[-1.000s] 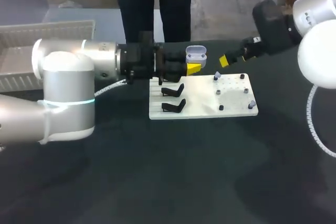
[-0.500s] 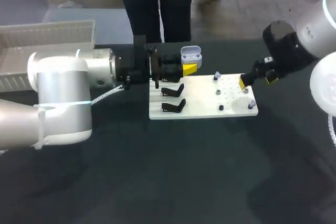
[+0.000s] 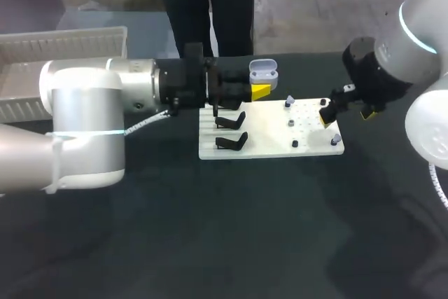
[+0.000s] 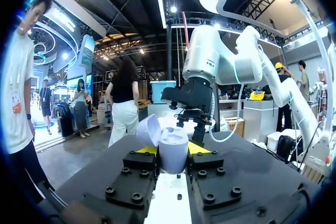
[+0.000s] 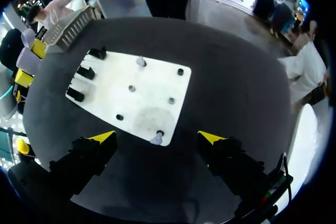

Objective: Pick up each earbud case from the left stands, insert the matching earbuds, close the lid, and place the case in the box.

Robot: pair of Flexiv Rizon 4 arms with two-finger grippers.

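Pale lilac earbud case (image 4: pixel 174 155), lid open, sits pinched in the left claw (image 4: pixel 172 149); the right claw (image 5: pixel 157 137) hangs spread above an earbud (image 5: pixel 156 139) at a corner of the white board (image 5: pixel 152 92).

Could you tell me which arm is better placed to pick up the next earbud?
Right. The right gripper hovers open over the earbud at the white board's corner; the left gripper is shut on the open case.
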